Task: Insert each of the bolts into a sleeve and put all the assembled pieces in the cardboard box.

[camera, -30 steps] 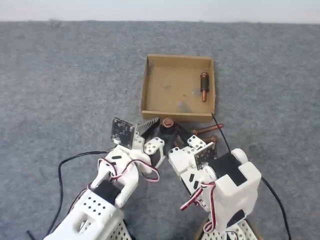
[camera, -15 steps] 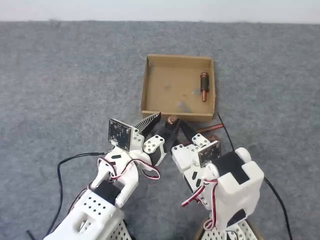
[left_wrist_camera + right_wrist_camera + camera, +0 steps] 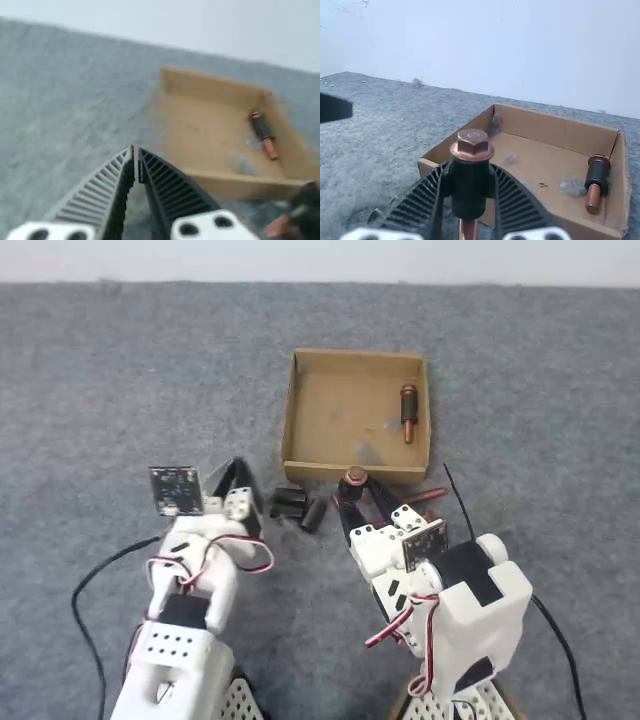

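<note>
Here, the sleeved bolt (image 3: 468, 185) is gripped upright in the right jaws, just short of the cardboard box (image 3: 555, 130) ahead; the left jaws are closed, empty.

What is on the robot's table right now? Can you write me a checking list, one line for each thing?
Surface: grey carpet-like mat, flat.
Job's things: cardboard box with one finished piece lying inside, near the wall on the right arm's side; loose black sleeves on the mat in front of the box; a loose bolt beside the right arm.
Clutter: nothing seen.
End effectors: right end effector shut on a bolt-in-sleeve piece, held upright just in front of the box; left end effector shut and empty, beside the loose sleeves.
Cables: black cable trailing from the left arm; another by the right arm.
Surroundings: pale wall behind the mat.
</note>
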Controlling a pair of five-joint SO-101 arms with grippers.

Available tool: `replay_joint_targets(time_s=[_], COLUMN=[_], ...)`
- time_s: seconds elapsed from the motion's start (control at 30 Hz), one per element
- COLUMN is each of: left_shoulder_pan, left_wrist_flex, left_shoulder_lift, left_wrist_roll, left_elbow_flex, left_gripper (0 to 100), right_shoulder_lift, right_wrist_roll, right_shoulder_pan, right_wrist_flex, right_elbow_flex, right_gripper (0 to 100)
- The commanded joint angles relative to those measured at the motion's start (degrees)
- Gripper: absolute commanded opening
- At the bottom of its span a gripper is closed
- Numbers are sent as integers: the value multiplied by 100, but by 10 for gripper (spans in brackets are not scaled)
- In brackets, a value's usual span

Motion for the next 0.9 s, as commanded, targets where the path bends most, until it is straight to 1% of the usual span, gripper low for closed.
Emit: replay_joint_targets(time_s=[0.0, 0.07, 0.17, 0.23, 0.3, 0.37, 0.57, 0.7, 0.87], left_shoulder_pan=[-642, -888, -1011, -862, -677, -607, -615, -615, -615], left_wrist_flex=[914, 1415, 2620, 3420, 3965, 4097, 4123, 4554, 4571], left_shoulder_lift=[-70, -70, -70, -70, -70, -70, -70, -70, -97], left_wrist_roll=[26, 26, -105, -589, -1099, -1371, -1371, -1380, -1380], left_elbow_flex=[-84, -277, -796, -1068, -1191, -1200, -1323, -1578, -1631], left_gripper=[11, 11, 11, 11, 11, 11, 11, 11, 11], right_shoulder_lift=[-110, -110, -110, -110, -110, -110, -119, -119, -119], right_wrist_roll=[-9, -9, -9, -9, -9, -9, -9, -9, -9], right_shoulder_pan=[75, 75, 75, 75, 84, 136, 312, 321, 321], right_wrist_flex=[-180, -189, -189, -189, -189, -189, -189, -180, -180], right_elbow_flex=[-79, -79, -88, -88, -97, -105, -229, -273, -273], right_gripper=[6, 6, 6, 6, 6, 6, 6, 6, 6])
